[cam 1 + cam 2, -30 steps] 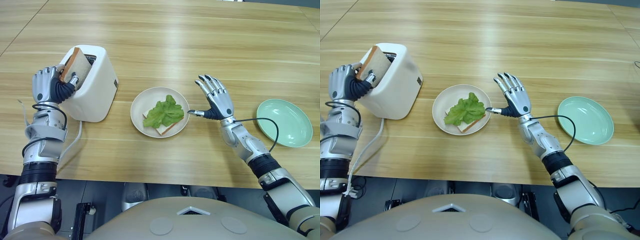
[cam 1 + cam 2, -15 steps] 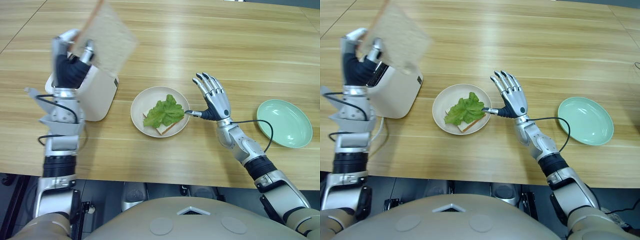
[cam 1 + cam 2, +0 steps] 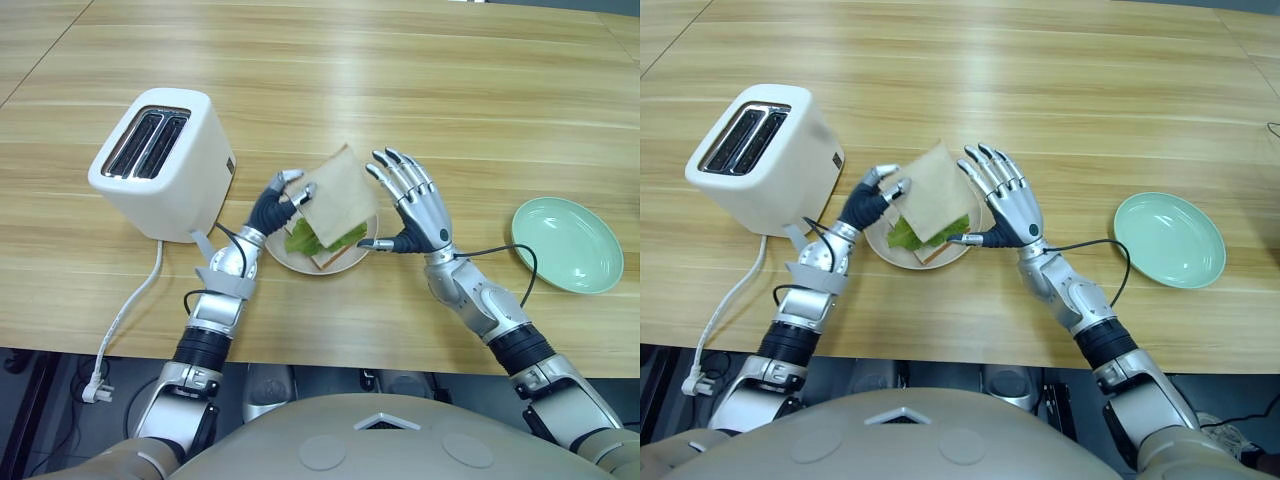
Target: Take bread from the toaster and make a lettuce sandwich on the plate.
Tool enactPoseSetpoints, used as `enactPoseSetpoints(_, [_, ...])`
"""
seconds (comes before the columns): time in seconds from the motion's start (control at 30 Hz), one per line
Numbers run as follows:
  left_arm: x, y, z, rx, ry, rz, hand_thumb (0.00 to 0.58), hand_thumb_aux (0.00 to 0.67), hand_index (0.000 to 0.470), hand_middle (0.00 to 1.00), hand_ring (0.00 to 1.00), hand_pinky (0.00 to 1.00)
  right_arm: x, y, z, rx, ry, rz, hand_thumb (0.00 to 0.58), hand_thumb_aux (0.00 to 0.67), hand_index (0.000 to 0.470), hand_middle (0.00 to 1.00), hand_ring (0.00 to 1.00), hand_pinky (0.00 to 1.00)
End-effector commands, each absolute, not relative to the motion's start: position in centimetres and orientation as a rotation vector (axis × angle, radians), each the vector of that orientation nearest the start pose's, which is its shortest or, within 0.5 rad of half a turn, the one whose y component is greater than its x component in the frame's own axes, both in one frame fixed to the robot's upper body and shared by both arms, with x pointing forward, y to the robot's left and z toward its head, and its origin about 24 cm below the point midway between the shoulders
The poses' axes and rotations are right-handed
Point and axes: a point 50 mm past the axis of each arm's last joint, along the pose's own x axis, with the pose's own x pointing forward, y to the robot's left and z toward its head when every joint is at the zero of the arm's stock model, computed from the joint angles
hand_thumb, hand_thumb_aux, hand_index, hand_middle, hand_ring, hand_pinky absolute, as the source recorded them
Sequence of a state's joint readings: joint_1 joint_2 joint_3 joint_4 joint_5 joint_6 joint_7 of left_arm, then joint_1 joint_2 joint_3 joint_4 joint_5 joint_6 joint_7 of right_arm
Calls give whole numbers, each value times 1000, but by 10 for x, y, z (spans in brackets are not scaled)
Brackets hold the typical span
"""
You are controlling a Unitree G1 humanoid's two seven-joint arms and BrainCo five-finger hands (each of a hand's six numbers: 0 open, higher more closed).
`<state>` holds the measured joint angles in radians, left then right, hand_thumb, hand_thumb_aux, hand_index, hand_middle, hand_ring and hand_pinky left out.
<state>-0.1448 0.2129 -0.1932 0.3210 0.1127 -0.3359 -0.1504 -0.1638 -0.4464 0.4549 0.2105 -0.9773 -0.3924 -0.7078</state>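
Observation:
My left hand (image 3: 277,205) is shut on a slice of bread (image 3: 337,196), holding it tilted just above the cream plate (image 3: 285,249). On the plate lies another bread slice (image 3: 337,259) with green lettuce (image 3: 303,238) on top, mostly hidden under the held slice. My right hand (image 3: 410,205) stands open at the plate's right rim, fingers spread beside the held bread. The white toaster (image 3: 165,160) stands to the left with both slots empty.
A pale green plate (image 3: 565,243) lies at the right, bare. The toaster's white cable (image 3: 130,309) runs down over the table's front edge. Open wooden tabletop stretches behind the plates.
My left hand lifted the bread slice out of the toaster, swung it right and lowered it over the lettuce. My right hand shifted slightly left, closer to the plate.

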Motion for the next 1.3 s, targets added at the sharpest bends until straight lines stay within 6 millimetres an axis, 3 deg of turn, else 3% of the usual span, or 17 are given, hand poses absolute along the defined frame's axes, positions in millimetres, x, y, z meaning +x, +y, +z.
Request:
enactPoseSetpoints(0.03, [266,133,15,362,-74,-424,580,670,460,1000,1000,1000,240,-117,51,-1131,-831,205,0,0,0,0,0,0])
enactPoseSetpoints(0.23, [271,146,-12,430,51,-389,580,670,460,1000,1000,1000,232,-106,44,-1135,-831,280,0,0,0,0,0,0])
enactPoseSetpoints(0.4, [274,155,-26,475,106,-347,580,670,460,1000,1000,1000,231,-99,23,-1174,-751,415,0,0,0,0,0,0])
enactPoseSetpoints(0.6, [273,154,-32,488,123,-337,580,670,460,1000,1000,1000,220,-89,-33,-1294,-487,796,0,0,0,0,0,0])
enactPoseSetpoints(0.7, [273,154,-34,494,134,-342,580,670,460,1000,1000,1000,212,-87,-50,-1313,-389,929,0,0,0,0,0,0])
enactPoseSetpoints(0.97, [269,149,-35,488,132,-385,580,670,460,1000,1000,1000,212,-85,-62,-1337,-272,1056,0,0,0,0,0,0])
enactPoseSetpoints(1.07, [269,151,-26,630,62,-397,580,670,460,1000,1000,1000,213,-86,-61,-1334,-266,1056,0,0,0,0,0,0])
enactPoseSetpoints(1.1, [270,153,-16,748,-10,-373,0,0,0,1000,1000,1000,214,-87,-60,-1337,-264,1051,0,0,0,0,0,0])
enactPoseSetpoints(1.2, [274,163,15,945,-209,-231,0,0,0,1000,1000,1000,215,-89,-59,-1343,-260,1040,0,0,0,0,0,0])
enactPoseSetpoints(1.3, [272,185,67,1033,-421,22,0,0,0,1000,1000,1000,214,-91,-59,-1338,-259,1020,0,0,0,0,0,0])
